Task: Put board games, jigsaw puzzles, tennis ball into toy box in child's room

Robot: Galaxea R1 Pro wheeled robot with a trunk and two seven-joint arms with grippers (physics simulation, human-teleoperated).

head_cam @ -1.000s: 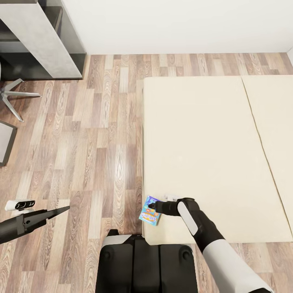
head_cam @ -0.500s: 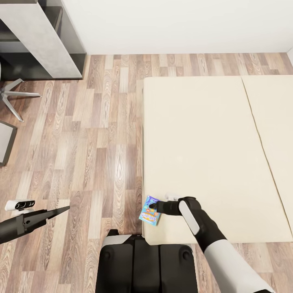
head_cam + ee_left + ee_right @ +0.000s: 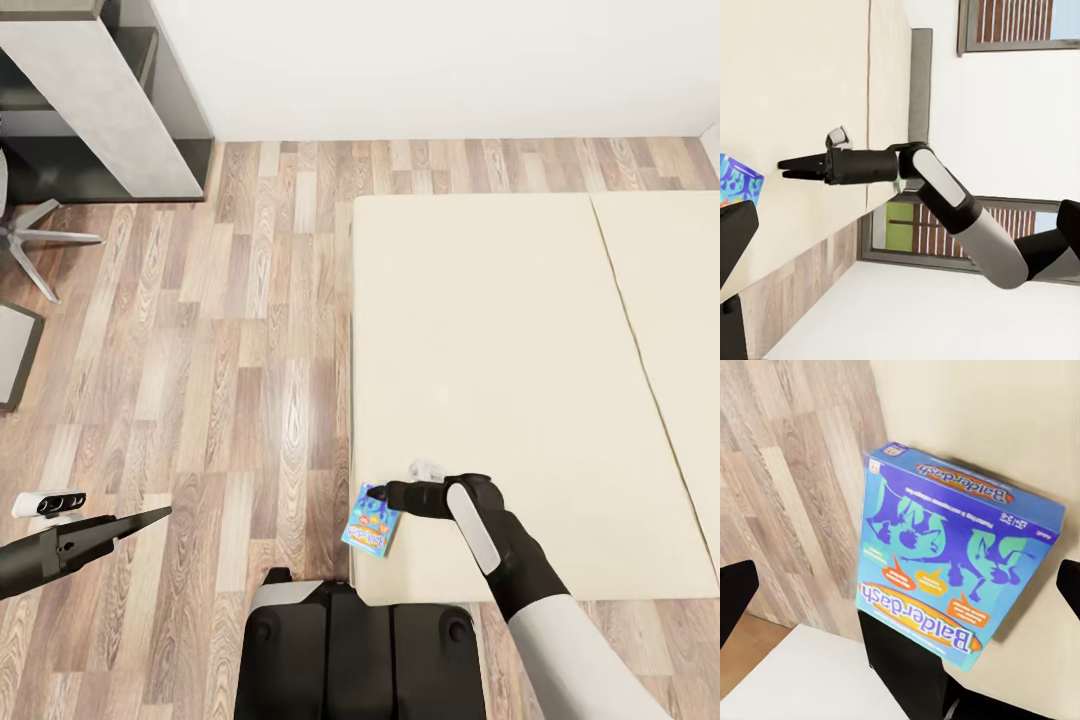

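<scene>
here, board game (image 3: 370, 521) at bed (image 3: 500, 350) corner, right tool (image 3: 372, 493) spread wide just above it, apart

Board game (image 3: 736, 180) cropped at frame edge

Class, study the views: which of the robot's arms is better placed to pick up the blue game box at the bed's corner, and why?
The right. The right gripper is at the blue game box on the bed, open fingers flanking it. The left gripper hangs over floor, well aside.

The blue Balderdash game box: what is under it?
The blue Balderdash game box lies on the cream mattress corner, partly overhanging wood-plank floor. Its underside is hidden.
</scene>
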